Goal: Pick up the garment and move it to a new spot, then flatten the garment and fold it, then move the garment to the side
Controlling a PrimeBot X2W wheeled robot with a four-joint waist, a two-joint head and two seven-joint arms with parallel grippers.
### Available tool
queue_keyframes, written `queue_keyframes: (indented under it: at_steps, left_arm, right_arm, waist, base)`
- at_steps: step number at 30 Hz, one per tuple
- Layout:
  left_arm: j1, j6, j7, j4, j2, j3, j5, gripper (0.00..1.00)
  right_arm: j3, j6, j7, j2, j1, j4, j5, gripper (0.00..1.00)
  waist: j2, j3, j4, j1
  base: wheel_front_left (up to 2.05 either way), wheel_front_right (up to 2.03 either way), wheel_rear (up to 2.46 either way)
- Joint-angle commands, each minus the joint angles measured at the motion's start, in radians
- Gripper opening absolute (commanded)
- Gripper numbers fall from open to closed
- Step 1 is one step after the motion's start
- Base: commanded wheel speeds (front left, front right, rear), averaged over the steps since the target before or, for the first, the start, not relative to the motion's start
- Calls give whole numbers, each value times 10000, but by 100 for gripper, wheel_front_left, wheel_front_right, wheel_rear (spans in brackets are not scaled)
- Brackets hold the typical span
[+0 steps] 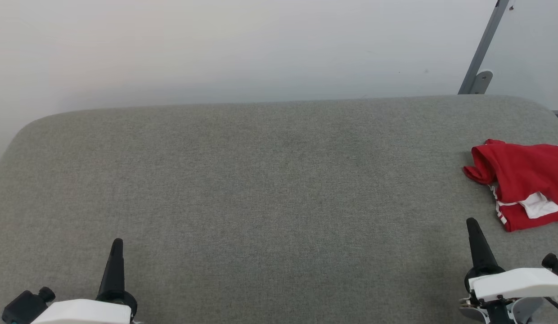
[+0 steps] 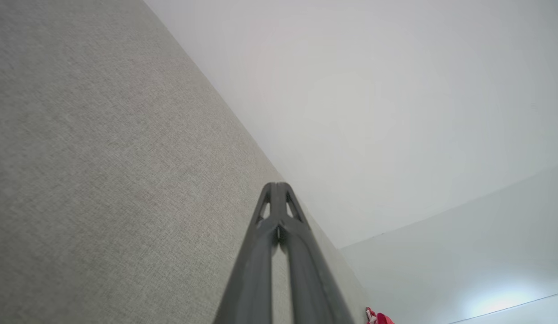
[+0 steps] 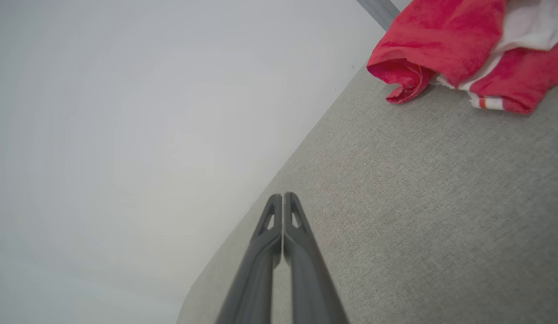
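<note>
The garment (image 1: 526, 175) is running off the head view's edge, ahead of the right hand (image 1: 472, 222) and to its outer side, so its far part is going unseen. Its crumpled folds are covering much of their own cloth. In the left wrist view it is showing beside the left hand (image 1: 117, 242) as a tiny red scrap, too small to read. The bottom edge of the head view is clipping both hands' bodies and the surface (image 1: 261, 180) beneath them.

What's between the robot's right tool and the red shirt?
Just bare grey padded surface. The head view shows that empty strip between the right tool and the red shirt.
</note>
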Motion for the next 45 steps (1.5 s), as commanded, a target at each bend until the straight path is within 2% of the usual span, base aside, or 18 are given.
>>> queue_keyframes:
  at_steps: [1,45]
  left_arm:
    - [-264,-28,85,-17,21,17,-319,0]
    - [-1235,-47,1155,621,-191,103,-3970,0]
  right_arm:
    - [-30,1,73,-7,-232,-136,300,0]
    - [-187,1,1133,213,-563,-195,4110,0]
  waist:
    - [0,3,2,0]
    - [0,84,48,0]
  base:
    - [0,0,0]
    - [0,0,0]
